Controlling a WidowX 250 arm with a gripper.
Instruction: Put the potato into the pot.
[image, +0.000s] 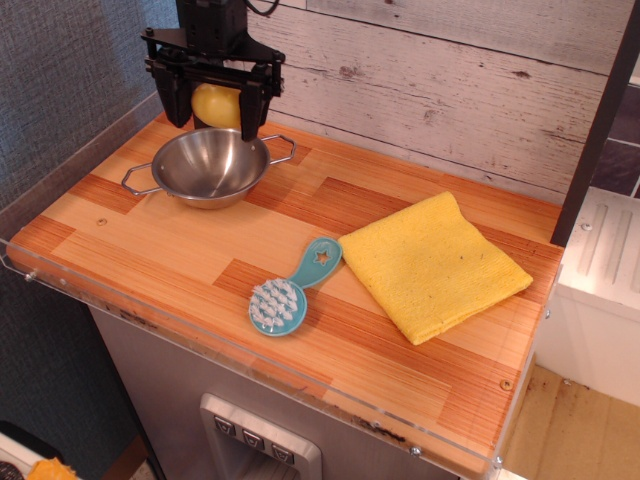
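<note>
The pale yellow potato (217, 104) is held between the two black fingers of my gripper (215, 127), which is shut on it. It hangs above the back rim of the pot (208, 170). The pot is a shallow shiny steel bowl with two wire loop handles, standing empty at the far left of the wooden counter. The potato is clear of the pot, not touching it.
A teal scrub brush (284, 293) lies at the counter's middle front. A folded yellow cloth (432, 263) lies to its right. A clear plastic rim (230, 350) edges the counter's front and left. A plank wall (430, 90) stands close behind the gripper.
</note>
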